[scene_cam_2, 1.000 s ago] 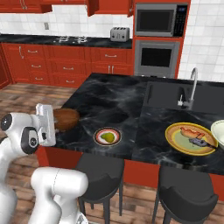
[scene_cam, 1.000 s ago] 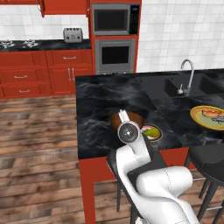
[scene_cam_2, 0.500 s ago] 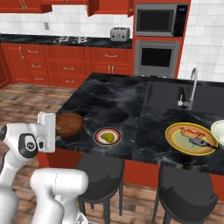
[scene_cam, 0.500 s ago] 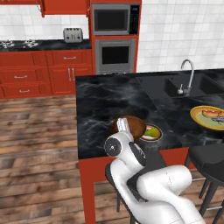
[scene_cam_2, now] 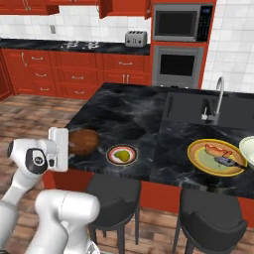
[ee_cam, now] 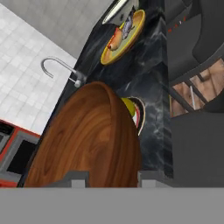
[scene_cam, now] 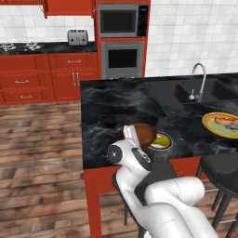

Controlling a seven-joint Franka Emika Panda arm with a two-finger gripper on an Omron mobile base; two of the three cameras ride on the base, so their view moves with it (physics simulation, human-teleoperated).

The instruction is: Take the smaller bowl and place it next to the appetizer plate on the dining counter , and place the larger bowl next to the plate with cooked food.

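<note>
My gripper (scene_cam: 128,135) (scene_cam_2: 69,145) (ee_cam: 113,177) is shut on the smaller bowl (scene_cam: 143,134) (scene_cam_2: 84,141) (ee_cam: 87,140), a glossy dark brown one held at its near rim. The bowl is low at the near corner of the dining counter (scene_cam: 111,107) (scene_cam_2: 119,106); I cannot tell if it touches the top. Just beyond it lies the appetizer plate (scene_cam: 161,141) (scene_cam_2: 122,155) (ee_cam: 141,114) with a green-yellow piece. Further along sits the yellow plate with cooked food (scene_cam: 225,124) (scene_cam_2: 217,157) (ee_cam: 122,37). The larger bowl (scene_cam_2: 248,149) (ee_cam: 116,9) stands past that plate.
An inset sink with a curved faucet (scene_cam: 200,81) (scene_cam_2: 218,96) (ee_cam: 57,70) lies mid-counter. Dark stools (scene_cam: 223,172) (scene_cam_2: 116,196) stand along the counter's near side. The wall counter with a toaster (scene_cam: 77,36) (scene_cam_2: 135,37) is far behind.
The hand has dropped lower at the counter's near edge. The brown bowl came down with it and a little nearer the small plate. The grip is unchanged.
</note>
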